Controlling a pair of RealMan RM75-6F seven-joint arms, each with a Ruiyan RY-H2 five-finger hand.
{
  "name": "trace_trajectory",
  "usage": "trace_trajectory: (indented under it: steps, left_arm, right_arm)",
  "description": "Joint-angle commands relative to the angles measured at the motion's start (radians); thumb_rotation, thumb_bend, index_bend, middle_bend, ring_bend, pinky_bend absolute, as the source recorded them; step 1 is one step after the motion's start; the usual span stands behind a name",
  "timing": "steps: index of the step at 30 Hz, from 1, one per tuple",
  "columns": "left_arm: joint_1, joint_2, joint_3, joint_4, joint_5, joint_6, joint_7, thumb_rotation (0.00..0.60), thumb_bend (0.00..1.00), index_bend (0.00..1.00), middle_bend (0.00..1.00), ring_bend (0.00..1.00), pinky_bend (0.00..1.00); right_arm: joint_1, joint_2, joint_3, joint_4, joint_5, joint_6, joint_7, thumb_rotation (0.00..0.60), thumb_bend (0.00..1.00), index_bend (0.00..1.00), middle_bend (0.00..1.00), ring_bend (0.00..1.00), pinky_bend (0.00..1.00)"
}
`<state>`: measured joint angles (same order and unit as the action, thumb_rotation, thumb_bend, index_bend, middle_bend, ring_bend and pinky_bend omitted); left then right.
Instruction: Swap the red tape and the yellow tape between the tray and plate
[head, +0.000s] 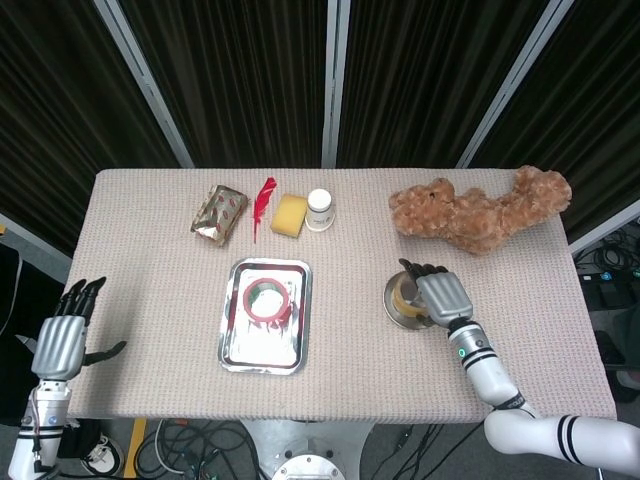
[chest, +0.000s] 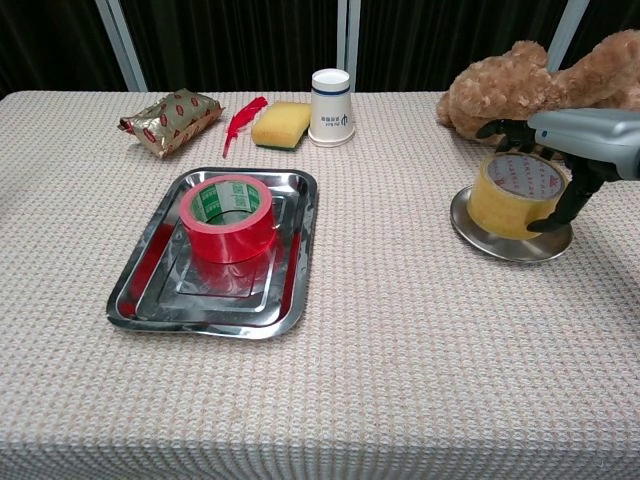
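The red tape (head: 268, 299) (chest: 229, 216) lies flat in the steel tray (head: 240, 345) (chest: 145, 300) at mid-table. My right hand (head: 441, 297) (chest: 575, 140) grips the yellow tape (head: 402, 296) (chest: 512, 195), which sits on the round steel plate (head: 394, 313) (chest: 500, 244) to the right of the tray. Its fingers wrap over the roll's top and far side. Off the table's left edge, my left hand (head: 62, 338) hangs with fingers apart and nothing in it; the chest view does not show it.
Along the back edge lie a foil snack packet (head: 220, 213) (chest: 168, 120), a red feather (head: 263, 203) (chest: 240, 120), a yellow sponge (head: 290, 214) (chest: 281, 124) and a paper cup (head: 320, 209) (chest: 333, 107). A brown teddy bear (head: 480, 212) (chest: 540, 80) lies just behind the plate.
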<state>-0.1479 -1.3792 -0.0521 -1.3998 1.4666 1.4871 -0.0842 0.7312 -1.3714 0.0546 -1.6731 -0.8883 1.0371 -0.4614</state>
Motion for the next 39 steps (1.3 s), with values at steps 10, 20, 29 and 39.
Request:
trace_trajectory:
  steps: [10, 20, 29, 39]
  left_arm:
    - [0.005, -0.004, -0.014, 0.006, -0.007, 0.001, -0.001, 0.6, 0.06, 0.04, 0.11, 0.03, 0.15]
    - [0.01, 0.038, -0.035, -0.06, -0.027, 0.007, 0.031, 0.6, 0.06, 0.07, 0.11, 0.03, 0.15]
    - [-0.006, 0.082, -0.051, -0.083, -0.061, -0.038, 0.093, 0.6, 0.06, 0.07, 0.07, 0.0, 0.12]
    - [-0.031, 0.101, -0.053, -0.09, -0.052, -0.056, 0.186, 0.6, 0.06, 0.07, 0.07, 0.0, 0.11]
  right_arm:
    - [0.001, 0.027, 0.011, -0.01, 0.009, -0.042, -0.004, 0.6, 0.0, 0.0, 0.0, 0.0, 0.0]
    - [-0.205, 0.153, -0.047, -0.152, -0.282, 0.267, 0.128, 0.6, 0.0, 0.0, 0.0, 0.0, 0.0]
    - [-0.487, 0.162, -0.151, -0.038, -0.469, 0.582, 0.263, 0.6, 0.0, 0.0, 0.0, 0.0, 0.0]
    - [-0.577, 0.147, -0.127, 0.03, -0.472, 0.594, 0.33, 0.6, 0.0, 0.0, 0.0, 0.0, 0.0]
